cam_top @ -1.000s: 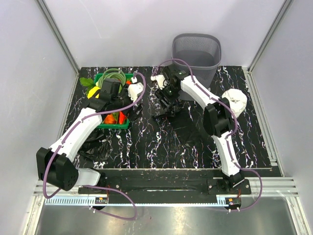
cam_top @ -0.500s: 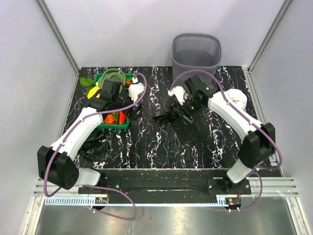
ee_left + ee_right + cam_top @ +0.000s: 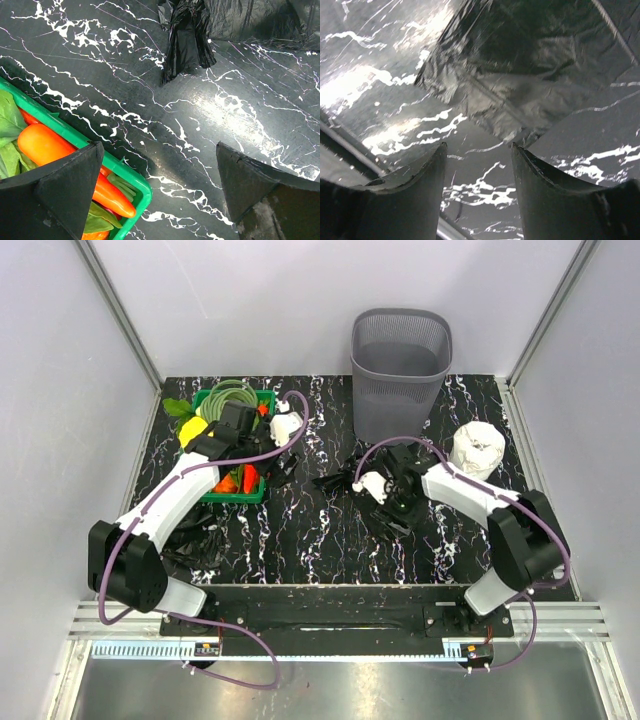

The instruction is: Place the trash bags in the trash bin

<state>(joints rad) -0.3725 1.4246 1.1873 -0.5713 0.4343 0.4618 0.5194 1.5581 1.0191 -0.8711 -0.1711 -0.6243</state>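
Your right gripper [image 3: 478, 150] hovers half-open, empty, over 1 trash bag [image 3: 510, 75] — left gripper [image 3: 157, 155] gapes wide beside the crate [image 3: 135, 182].

A robot test cell in a laboratory is indicated: a marble-patterned tabletop [image 3: 320, 530] is enclosed by plain pale panels [image 3: 250, 310] framed in aluminium profiles [image 3: 118, 310], and a left arm [image 3: 165, 502] and right arm [image 3: 465, 490], trailed by purple cables [image 3: 303, 420], are bolted to a black base plate [image 3: 330, 610].
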